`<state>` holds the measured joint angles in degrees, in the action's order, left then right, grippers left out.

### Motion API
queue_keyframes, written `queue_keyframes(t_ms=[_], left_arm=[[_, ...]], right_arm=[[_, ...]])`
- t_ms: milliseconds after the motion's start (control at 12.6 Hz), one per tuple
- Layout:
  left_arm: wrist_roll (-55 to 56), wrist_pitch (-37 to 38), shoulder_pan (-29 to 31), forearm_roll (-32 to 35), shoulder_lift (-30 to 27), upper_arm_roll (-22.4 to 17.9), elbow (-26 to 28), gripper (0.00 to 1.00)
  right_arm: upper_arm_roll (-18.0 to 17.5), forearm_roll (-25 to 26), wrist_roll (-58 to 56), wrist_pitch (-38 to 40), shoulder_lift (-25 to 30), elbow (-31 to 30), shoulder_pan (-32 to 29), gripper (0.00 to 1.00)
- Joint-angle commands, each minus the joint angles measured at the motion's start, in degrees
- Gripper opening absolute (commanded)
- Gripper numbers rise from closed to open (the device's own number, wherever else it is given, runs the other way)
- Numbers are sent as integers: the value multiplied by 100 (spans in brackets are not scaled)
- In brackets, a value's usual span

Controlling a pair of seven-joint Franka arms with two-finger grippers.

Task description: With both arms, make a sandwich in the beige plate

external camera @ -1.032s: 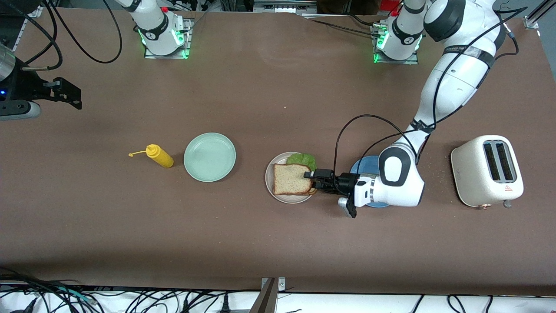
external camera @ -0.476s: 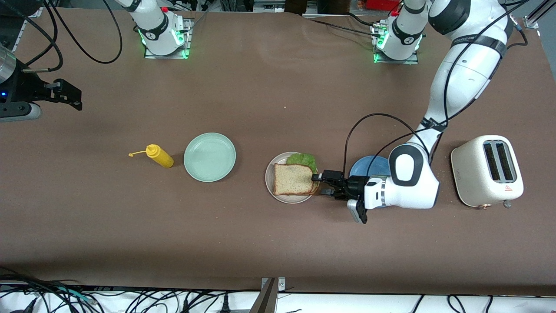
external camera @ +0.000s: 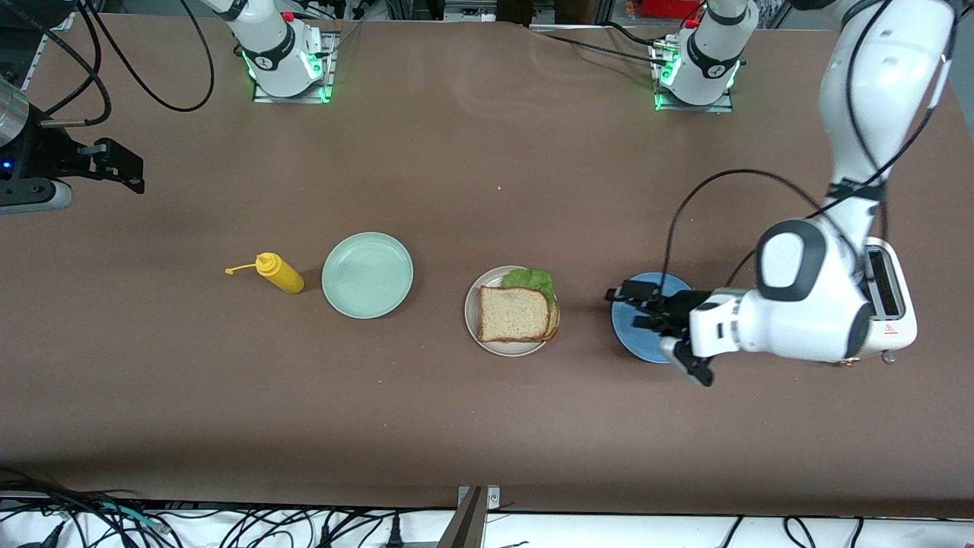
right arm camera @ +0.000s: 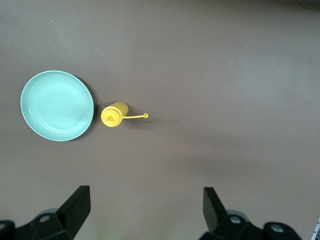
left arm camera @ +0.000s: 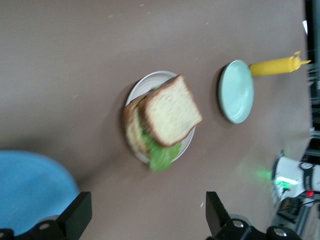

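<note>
The sandwich (external camera: 514, 313) lies on the beige plate (external camera: 469, 320), its top bread slice covering the stack, with green lettuce (external camera: 533, 279) sticking out at the edge nearer the robots. It also shows in the left wrist view (left arm camera: 167, 117) on the plate (left arm camera: 137, 90). My left gripper (external camera: 628, 307) is open and empty, well above the edge of the blue plate (external camera: 639, 342), apart from the sandwich; its black fingers (left arm camera: 75, 217) frame bare table. My right gripper (external camera: 125, 166) is open and empty, held high at the right arm's end of the table, and waits.
A pale mint-green plate (external camera: 367, 275) and a yellow mustard bottle (external camera: 280, 274) stand toward the right arm's end from the sandwich; both show in the right wrist view, the plate (right arm camera: 57, 105) and the bottle (right arm camera: 115, 115). A white toaster (external camera: 886, 289) stands beside the blue plate, partly hidden by my left arm.
My left gripper has drawn back from the sandwich toward the left arm's end and is now over the blue plate. The top slice stays on the beige plate. The right arm has not moved.
</note>
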<state>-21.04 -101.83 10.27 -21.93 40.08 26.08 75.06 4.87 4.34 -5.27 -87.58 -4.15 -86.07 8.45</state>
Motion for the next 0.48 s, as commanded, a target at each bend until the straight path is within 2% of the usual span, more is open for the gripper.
queue_keyframes(t_ms=[0,159,397], left_arm=[[144,531,317,609,-606,-42,184,100],[162,752,371,960,-1053,-155,202,100],[347,1007,-295,1217,-1835,-1127,359,100]], right_arm=[[23,-309,8,4,-24,73,-10,100],[32,-373,-53,-4,-24,81,-44,100],[32,-329,-53,-4,-33,81,-27,100]])
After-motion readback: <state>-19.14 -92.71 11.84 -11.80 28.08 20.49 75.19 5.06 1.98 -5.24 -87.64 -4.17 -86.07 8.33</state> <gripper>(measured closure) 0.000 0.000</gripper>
